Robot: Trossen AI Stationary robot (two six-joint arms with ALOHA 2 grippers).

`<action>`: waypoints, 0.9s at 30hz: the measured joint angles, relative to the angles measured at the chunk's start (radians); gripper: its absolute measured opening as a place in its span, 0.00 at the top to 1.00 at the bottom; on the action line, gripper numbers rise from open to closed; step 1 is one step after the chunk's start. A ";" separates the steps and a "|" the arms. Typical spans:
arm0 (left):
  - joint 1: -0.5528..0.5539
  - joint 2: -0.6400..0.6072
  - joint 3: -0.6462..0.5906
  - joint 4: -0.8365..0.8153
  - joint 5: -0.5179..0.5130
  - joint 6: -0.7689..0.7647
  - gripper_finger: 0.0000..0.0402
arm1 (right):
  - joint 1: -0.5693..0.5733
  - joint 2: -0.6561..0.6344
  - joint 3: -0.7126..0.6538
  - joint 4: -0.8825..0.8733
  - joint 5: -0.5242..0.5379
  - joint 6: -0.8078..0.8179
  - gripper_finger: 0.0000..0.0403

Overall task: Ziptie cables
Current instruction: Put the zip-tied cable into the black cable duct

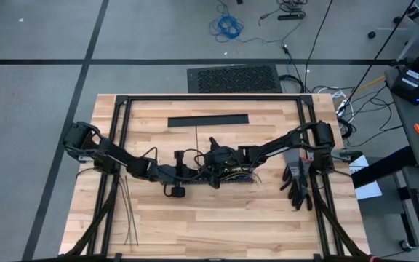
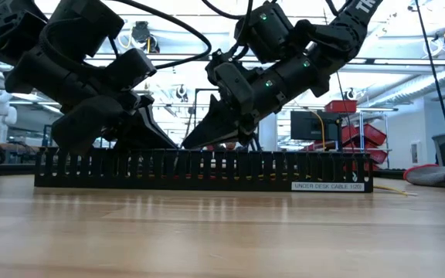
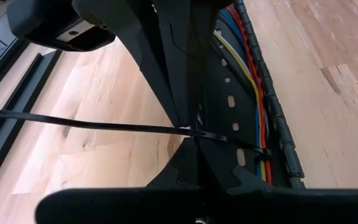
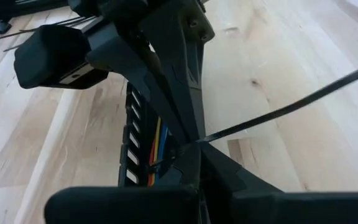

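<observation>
The cables [image 3: 257,106], red, blue and yellow wires, lie inside the long black slotted duct [image 2: 207,170] at the table's middle. One dark ziptie [image 3: 73,121] runs straight from the cables out over the wood. My left gripper [image 3: 197,146] and my right gripper [image 4: 191,152] meet tip to tip beside the duct [image 1: 231,178], both shut on that ziptie. In the low view their fingertips show at the duct wall's top edge. Other zipties [image 1: 126,211] lie loose near the table's near left edge. My left gripper pinches the ziptie between its two fingertips at a spot [image 3: 207,134] close to the cables. It comes slanting down from the table's left, fingers across the strip. The strip's long end stretches straight away, clear of the table. My right gripper pinches the same ziptie [image 4: 211,138] between its fingertips, right against the left gripper's tips. It slants down from the table's right, fingers across the strip. The short end runs on to the cables [image 4: 154,152]; the long end rises straight away over the wood.
A flat black bar [image 1: 208,120] lies toward the far edge. Dark gloves [image 1: 297,185] lie at the table's right side by the right arm's frame. Bare wood stretches along the near edge.
</observation>
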 joint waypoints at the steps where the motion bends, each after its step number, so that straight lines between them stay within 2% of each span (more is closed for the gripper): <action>1: 0.000 0.000 0.000 0.000 0.000 0.000 1.00 | 0.001 -0.001 0.000 0.000 0.000 0.000 1.00; 18: 0.000 0.000 0.000 0.000 0.000 -0.001 1.00 | 0.010 -0.003 0.000 0.030 0.000 -0.018 1.00; 27: 0.000 0.001 -0.002 -0.004 0.000 -0.001 1.00 | -0.004 0.049 0.001 0.092 -0.008 -0.011 1.00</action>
